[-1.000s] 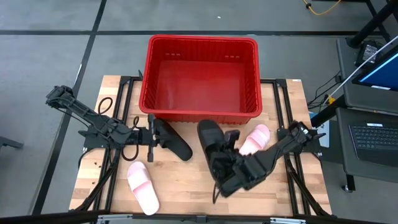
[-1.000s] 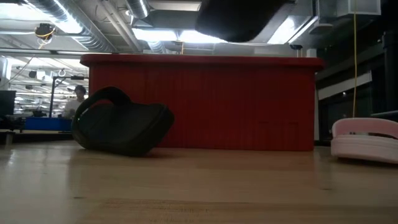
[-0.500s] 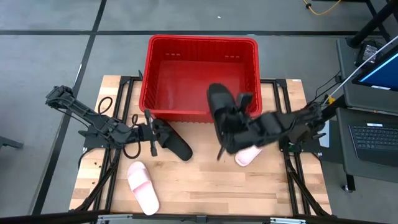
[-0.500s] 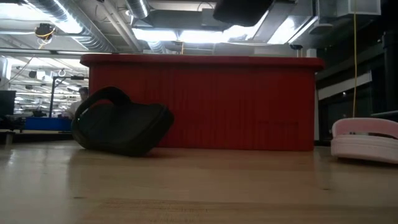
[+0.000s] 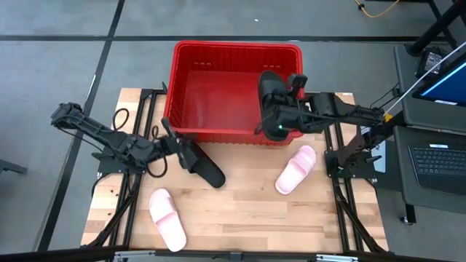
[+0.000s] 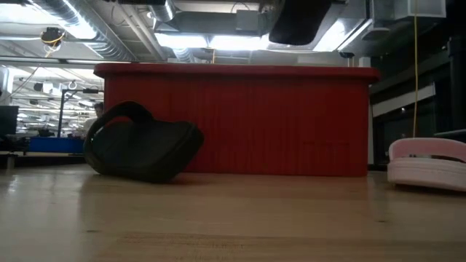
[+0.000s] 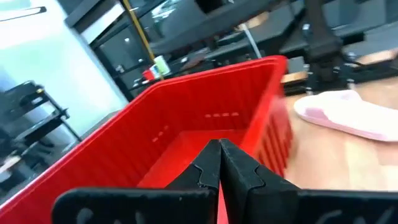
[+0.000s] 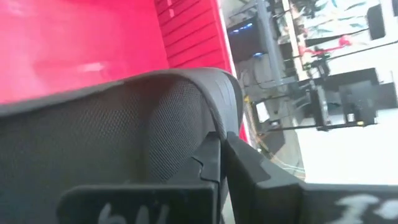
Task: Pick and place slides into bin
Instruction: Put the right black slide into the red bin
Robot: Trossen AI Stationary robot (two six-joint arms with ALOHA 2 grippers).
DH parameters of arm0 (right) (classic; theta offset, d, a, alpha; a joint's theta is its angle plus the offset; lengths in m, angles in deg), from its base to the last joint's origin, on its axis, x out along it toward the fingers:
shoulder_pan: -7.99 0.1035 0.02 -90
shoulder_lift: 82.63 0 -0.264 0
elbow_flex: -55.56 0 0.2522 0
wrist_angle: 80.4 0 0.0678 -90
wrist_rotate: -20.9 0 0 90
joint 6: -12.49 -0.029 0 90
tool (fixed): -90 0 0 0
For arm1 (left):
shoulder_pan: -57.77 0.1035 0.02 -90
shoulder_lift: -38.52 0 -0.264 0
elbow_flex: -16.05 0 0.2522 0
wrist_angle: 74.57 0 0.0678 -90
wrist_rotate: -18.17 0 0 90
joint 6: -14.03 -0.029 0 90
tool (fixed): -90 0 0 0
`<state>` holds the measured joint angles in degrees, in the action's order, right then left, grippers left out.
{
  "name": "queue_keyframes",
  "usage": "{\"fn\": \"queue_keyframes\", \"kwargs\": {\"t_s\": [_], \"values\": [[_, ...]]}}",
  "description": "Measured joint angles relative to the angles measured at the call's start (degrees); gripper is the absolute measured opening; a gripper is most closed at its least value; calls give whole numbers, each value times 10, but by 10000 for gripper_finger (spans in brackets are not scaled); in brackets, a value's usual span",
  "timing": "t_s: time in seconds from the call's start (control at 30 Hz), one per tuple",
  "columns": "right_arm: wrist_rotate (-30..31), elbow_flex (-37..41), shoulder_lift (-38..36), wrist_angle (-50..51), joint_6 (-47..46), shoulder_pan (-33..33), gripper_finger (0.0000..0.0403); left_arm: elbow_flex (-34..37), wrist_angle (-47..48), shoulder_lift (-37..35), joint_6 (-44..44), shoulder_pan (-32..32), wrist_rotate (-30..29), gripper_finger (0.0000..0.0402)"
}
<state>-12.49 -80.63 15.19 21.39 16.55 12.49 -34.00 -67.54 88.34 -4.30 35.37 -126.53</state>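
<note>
The red bin (image 5: 237, 51) stands at the table's far middle. My right gripper (image 5: 287, 110) is shut on a black slide (image 5: 272, 93) held above the bin's right near part; the slide also shows high in the low view (image 6: 298, 18). A second black slide (image 5: 202, 164) rests tilted on the table in front of the bin's left near corner (image 6: 138, 142). My left gripper (image 5: 175, 143) is shut high above that slide's left end. One pink slide (image 5: 295, 169) lies right of centre, another (image 5: 167, 218) at the near left. My right gripper pinches the black slide's strap at its edge (image 8: 216, 121) between its two fingers; the mesh-lined inside of the strap (image 8: 124, 143) faces the wrist camera. The fingers come slanting down from the table's right side. The slide is lifted clear, above the bin's rim. My left gripper's shut fingers (image 7: 219, 162) hold nothing between them; their outer side does not touch the second black slide.
The bin's thick rim (image 6: 233, 70) stands well above table height. Black frame rails run along both table sides (image 5: 342, 211). Bare wood lies between the two pink slides (image 5: 233, 211). A laptop stand (image 5: 437, 156) is off the table's right edge.
My right gripper has risen from the table's near middle and gone toward the far edge, carrying the black slide up over the bin's right near part. My left gripper has turned a little, high above the other black slide, which has stayed in place.
</note>
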Motion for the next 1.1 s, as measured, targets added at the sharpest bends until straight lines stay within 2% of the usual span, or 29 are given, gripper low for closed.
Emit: {"fn": "queue_keyframes", "kwargs": {"t_s": [0.3,0.43,0.6,0.87,1.1], "values": [[-14,0,0,-55,101,-57,12,0,0,-49,-9,71,68,3],[-51,0,0,-61,145,-80,12,0,0,-60,-6,99,81,1],[-73,0,0,-68,173,-115,12,-17,21,-50,-26,138,87,2],[-94,0,0,-115,220,-183,12,-88,82,-13,-21,211,159,2],[-175,0,0,-138,251,-247,12,-88,112,-6,-28,252,160,3]]}}
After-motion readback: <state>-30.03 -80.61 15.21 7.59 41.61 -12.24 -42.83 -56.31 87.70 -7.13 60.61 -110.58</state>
